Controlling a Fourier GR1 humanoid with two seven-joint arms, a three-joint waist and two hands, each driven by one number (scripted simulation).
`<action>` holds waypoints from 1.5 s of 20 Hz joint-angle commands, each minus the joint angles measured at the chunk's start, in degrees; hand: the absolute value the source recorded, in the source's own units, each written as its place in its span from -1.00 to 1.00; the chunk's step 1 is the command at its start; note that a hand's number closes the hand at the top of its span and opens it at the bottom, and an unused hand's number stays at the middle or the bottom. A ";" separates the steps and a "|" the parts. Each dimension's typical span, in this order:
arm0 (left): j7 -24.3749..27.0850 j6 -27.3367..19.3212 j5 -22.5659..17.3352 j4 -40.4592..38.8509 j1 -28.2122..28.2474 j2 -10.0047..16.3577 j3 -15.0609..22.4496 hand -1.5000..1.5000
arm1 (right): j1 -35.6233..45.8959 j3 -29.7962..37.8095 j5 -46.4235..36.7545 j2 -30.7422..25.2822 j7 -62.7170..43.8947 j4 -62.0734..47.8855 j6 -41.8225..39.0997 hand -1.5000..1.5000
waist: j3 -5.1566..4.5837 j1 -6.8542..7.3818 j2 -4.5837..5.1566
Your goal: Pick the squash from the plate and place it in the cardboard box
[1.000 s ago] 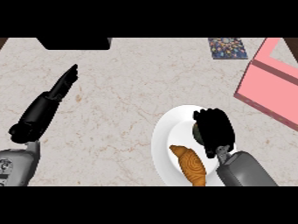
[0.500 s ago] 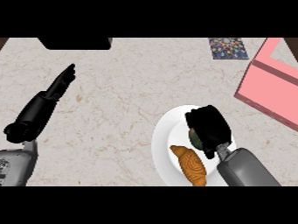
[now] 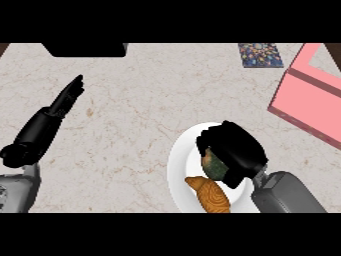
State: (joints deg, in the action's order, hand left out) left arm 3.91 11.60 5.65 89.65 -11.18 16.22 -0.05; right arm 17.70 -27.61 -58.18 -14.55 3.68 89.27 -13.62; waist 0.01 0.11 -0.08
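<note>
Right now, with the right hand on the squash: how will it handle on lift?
The squash looks rounded and rigid, so it probably won't deform under the curled right hand. It may roll on the white plate if nudged, possibly into the croissant beside it.

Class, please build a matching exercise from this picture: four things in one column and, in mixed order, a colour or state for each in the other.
Things:
1 squash
2 plate
3 box
4 left hand

Colour or state:
a white
b pink
c open, fingers straight
d dark green, under the curled right hand

Pairs: 1-d, 2-a, 3-b, 4-c
</note>
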 commanded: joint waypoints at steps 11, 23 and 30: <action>0.46 1.81 -0.39 -0.49 -0.03 0.94 -1.86 0.00 | -0.61 18.96 8.66 -1.18 -9.00 27.57 -5.37 1.00 | -0.03 -1.20 -0.20; -2.47 0.62 1.50 2.47 -0.38 -2.07 0.67 0.00 | 17.46 44.09 16.63 -7.27 -13.89 4.61 -5.16 1.00 | 0.01 0.51 0.24; -3.33 1.99 0.52 -0.75 -4.14 -1.54 -1.02 0.00 | 20.37 42.97 11.67 -16.82 -3.24 -13.73 -3.77 1.00 | 0.01 0.65 0.42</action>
State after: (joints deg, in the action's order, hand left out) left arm 2.04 13.12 6.50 89.83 -13.37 14.77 -0.70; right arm 36.15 15.76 -44.51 -26.98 -3.95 84.53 -17.11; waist 0.01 0.63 0.25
